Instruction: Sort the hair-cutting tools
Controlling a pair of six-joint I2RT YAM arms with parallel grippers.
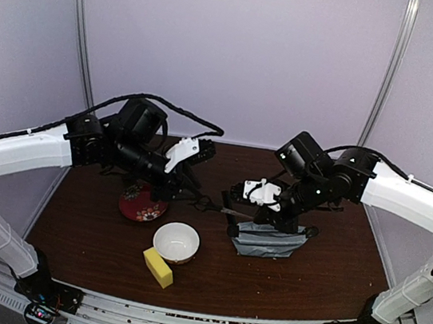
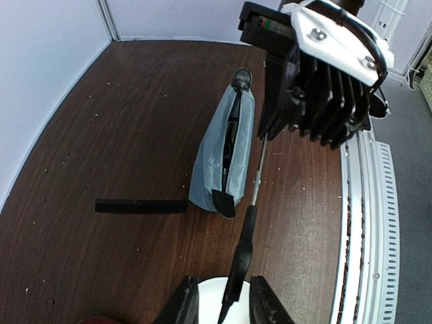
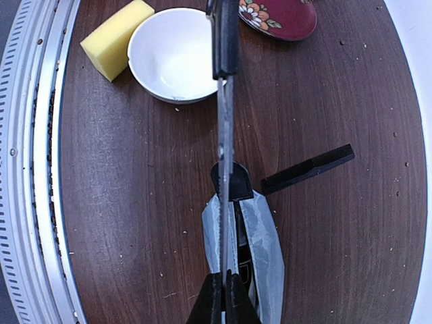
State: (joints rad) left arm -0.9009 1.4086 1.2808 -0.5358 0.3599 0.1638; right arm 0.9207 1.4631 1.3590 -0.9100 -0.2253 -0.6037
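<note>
Above the desk, the right claw is clamped on the blades of the scissors. The left claw stands apart around their handle, apparently not gripping. A grey pouch lies under the right claw.

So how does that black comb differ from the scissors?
The comb lies flat on the table, untouched; the scissors are up in the air, blade tip pinched by the right gripper. The comb is all black; the scissors have steel blades and black handles. Both are long and slim.
</note>
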